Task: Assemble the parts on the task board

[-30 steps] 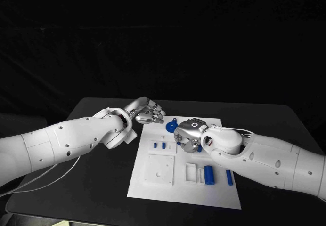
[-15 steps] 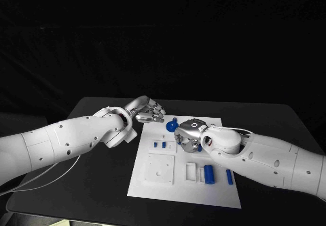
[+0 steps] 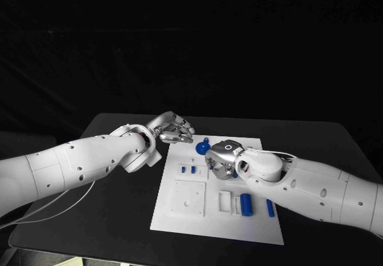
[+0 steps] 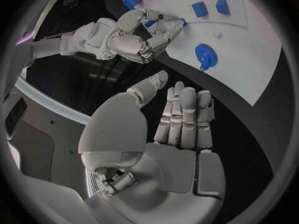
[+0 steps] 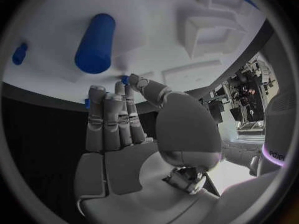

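My right hand (image 3: 222,160) stays low over the middle of the white task board (image 3: 184,219), fingertips now pinching a small blue part (image 5: 125,79); little has moved, so seating it remains unfinished, I judge. My left hand (image 3: 171,130) still hovers empty, fingers loosely apart, beside the round blue part (image 3: 202,148) at the far edge.

Left arm reaching in from the near left, left hand (image 3: 172,131) raised at the far left, fingers partly curled, nothing held. Right arm in from the near right, right hand (image 3: 223,160) lowered palm-down in the middle, fingertips (image 5: 125,79) touching a small blue piece.
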### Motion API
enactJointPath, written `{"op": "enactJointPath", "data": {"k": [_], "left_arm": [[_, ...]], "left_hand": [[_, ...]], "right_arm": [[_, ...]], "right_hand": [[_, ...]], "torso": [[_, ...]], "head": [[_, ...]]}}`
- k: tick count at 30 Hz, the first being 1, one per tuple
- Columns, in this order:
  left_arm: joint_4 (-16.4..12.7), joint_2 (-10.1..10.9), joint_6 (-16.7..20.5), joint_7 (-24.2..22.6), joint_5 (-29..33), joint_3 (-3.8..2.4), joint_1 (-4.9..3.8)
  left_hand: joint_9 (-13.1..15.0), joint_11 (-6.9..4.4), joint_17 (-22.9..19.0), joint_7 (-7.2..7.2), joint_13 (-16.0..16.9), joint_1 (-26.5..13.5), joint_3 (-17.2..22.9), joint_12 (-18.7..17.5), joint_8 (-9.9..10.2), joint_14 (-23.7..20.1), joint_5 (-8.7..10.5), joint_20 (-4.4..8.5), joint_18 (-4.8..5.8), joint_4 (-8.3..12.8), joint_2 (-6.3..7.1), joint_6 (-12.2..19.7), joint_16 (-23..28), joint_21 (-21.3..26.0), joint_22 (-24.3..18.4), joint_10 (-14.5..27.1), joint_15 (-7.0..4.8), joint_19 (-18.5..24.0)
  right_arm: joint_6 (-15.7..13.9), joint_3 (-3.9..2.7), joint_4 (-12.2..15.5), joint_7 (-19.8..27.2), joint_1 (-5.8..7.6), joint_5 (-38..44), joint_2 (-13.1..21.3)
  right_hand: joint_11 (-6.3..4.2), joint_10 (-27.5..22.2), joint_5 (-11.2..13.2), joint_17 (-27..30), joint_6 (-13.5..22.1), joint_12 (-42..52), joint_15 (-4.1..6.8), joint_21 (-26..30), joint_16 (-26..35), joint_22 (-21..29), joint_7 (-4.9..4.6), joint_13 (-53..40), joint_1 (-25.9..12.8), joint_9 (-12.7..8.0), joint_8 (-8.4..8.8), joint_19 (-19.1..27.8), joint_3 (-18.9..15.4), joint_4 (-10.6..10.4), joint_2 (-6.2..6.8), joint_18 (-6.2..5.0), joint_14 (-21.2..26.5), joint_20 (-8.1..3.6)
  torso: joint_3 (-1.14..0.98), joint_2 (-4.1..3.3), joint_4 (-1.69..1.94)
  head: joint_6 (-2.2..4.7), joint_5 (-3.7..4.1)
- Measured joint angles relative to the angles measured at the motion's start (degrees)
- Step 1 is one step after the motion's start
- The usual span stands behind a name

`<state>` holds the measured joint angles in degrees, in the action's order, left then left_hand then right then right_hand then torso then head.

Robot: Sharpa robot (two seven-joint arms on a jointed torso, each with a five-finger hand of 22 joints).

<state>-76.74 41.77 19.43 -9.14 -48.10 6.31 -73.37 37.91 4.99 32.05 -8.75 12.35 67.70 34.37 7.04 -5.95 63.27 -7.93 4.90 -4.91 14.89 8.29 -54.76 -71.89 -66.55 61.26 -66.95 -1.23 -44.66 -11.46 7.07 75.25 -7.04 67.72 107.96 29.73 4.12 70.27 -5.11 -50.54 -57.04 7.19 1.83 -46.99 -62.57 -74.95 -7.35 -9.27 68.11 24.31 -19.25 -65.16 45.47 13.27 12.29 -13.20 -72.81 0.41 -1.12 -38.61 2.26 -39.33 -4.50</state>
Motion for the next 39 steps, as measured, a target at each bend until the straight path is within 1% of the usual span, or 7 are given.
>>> {"op": "enactJointPath", "data": {"k": [6, 10, 11, 14, 15, 24, 39], "left_arm": [[0.0, 0.0, 0.0, 0.0, 0.0, 0.00, -0.05], [0.0, 0.0, 0.0, 0.1, 0.0, 0.00, -0.08], [0.0, 0.0, 0.0, 0.1, 0.0, 0.00, -0.08], [0.0, 0.0, 0.0, 0.1, 0.0, 0.00, -0.08], [0.0, 0.0, 0.0, 0.1, 0.0, 0.00, -0.08], [0.0, 0.0, 0.0, 0.2, 0.0, 0.00, -0.09], [0.1, 0.0, 0.0, 0.5, 0.0, 0.01, -0.11]], "left_hand": [[-0.1, 0.00, 0.0, -0.08, -0.1, 0.0, 0.0, -0.2, 0.0, 0.0, 0.00, -0.01, 0.00, 0.0, 0.00, 0.1, 0.0, 0.0, 0.0, 0.0, 0.00, 0.0], [-0.2, -0.01, 0.0, -0.23, -0.1, 0.0, 0.0, -0.2, 0.0, 0.0, 0.00, -0.01, 0.00, 0.0, 0.00, 0.3, 0.0, 0.0, 0.0, 0.0, 0.00, 0.0], [-0.2, -0.01, 0.0, -0.25, -0.1, 0.0, 0.0, -0.2, 0.0, 0.0, 0.00, -0.01, 0.00, 0.0, 0.00, 0.3, 0.0, 0.0, 0.0, 0.0, 0.00, 0.0], [-0.2, -0.01, 0.0, -0.24, -0.1, 0.0, 0.0, -0.2, 0.0, 0.0, 0.00, -0.01, 0.00, 0.0, 0.00, 0.3, 0.0, 0.0, 0.0, 0.0, 0.00, 0.0], [-0.2, -0.01, 0.0, -0.24, -0.1, 0.0, 0.0, -0.2, 0.0, 0.0, 0.00, -0.01, 0.00, 0.0, 0.00, 0.3, 0.0, 0.0, 0.0, 0.0, 0.00, 0.0], [-0.3, 0.13, 0.0, -0.25, -0.1, 0.0, 0.0, -0.2, 0.0, 0.0, 0.00, -0.01, 0.00, 0.0, 0.00, 0.4, 0.0, 0.0, 0.0, -0.1, 0.00, 0.0], [-0.4, 0.12, 0.0, -0.40, -0.1, 0.0, 0.0, -0.4, 0.0, 0.0, 0.00, 0.11, 0.01, 0.0, 0.00, 0.6, 0.0, 0.0, 0.0, -0.1, 0.00, -0.3]], "right_arm": [[-0.1, -0.01, -0.1, -0.2, 0.00, 0.0, -0.1], [-0.3, 0.00, -0.2, -0.3, -0.04, 0.0, -0.2], [-0.4, 0.02, -0.2, -0.4, -0.06, 0.0, -0.3], [-0.6, 0.05, -0.2, -0.4, -0.11, -0.1, -0.3], [-0.7, 0.05, -0.2, -0.5, -0.12, -0.1, -0.3], [-1.7, 0.05, -0.1, -0.7, -0.12, -0.1, -0.2], [-2.0, 0.05, -0.8, -0.8, -0.12, -0.2, -0.6]], "right_hand": [[0.22, -0.2, 0.1, 0.1, 0.2, -0.3, 0.00, 0.0, 0.0, 0.0, -0.13, 0.1, -0.3, -0.2, 0.30, 0.1, 0.3, 0.0, 0.26, 0.00, 0.0, 0.06], [1.23, -1.2, 0.2, 0.2, 1.6, -1.4, -0.32, 0.0, 0.0, 0.0, -0.87, 0.5, -1.0, -0.7, 1.12, 0.3, 0.3, 0.0, 1.96, 0.00, 0.3, 0.13], [1.33, -1.3, 0.1, 0.2, 1.7, -1.4, -0.43, 0.0, 0.0, 0.0, -0.99, 0.5, -1.0, -0.7, 1.14, 0.3, 0.3, 0.0, 2.05, 0.00, 0.4, 0.11], [1.69, -2.3, -0.7, 0.3, 2.6, -2.1, -0.57, 0.0, -0.2, 0.0, -1.34, 0.7, -1.5, -0.8, 1.64, 0.4, -0.3, -0.2, 3.07, 0.05, 0.6, 0.21], [1.69, -2.4, -0.7, 0.3, 2.8, -2.1, -0.63, 0.0, -0.2, 0.0, -1.50, 0.7, -1.4, -0.9, 1.64, 0.4, -0.4, -0.2, 3.10, 0.32, 0.6, 0.22], [1.61, -2.5, -0.9, 0.4, 2.9, -2.1, -0.65, -0.3, -0.4, 0.0, -1.57, 0.7, -1.2, -0.9, 1.64, 0.5, -0.6, -0.1, 3.33, 0.34, 0.7, 0.30], [1.51, -2.6, -0.6, 0.6, 2.9, -2.1, -0.65, -0.3, -0.4, 0.0, -1.56, 0.7, -0.8, -0.9, 1.64, 0.5, -0.3, -0.3, 3.41, 0.35, 0.7, 0.32]], "torso": [[0.04, 0.03, -0.04], [0.04, 0.06, -0.05], [0.04, 0.06, -0.05], [0.03, 0.07, -0.07], [0.03, 0.07, -0.07], [0.01, 0.08, -0.07], [0.01, 0.06, -0.06]], "head": [[-0.11, -0.08], [-0.13, -0.08], [-0.13, -0.08], [-0.13, -0.05], [-0.13, -0.05], [-0.13, -0.05], [-0.11, -0.19]]}}
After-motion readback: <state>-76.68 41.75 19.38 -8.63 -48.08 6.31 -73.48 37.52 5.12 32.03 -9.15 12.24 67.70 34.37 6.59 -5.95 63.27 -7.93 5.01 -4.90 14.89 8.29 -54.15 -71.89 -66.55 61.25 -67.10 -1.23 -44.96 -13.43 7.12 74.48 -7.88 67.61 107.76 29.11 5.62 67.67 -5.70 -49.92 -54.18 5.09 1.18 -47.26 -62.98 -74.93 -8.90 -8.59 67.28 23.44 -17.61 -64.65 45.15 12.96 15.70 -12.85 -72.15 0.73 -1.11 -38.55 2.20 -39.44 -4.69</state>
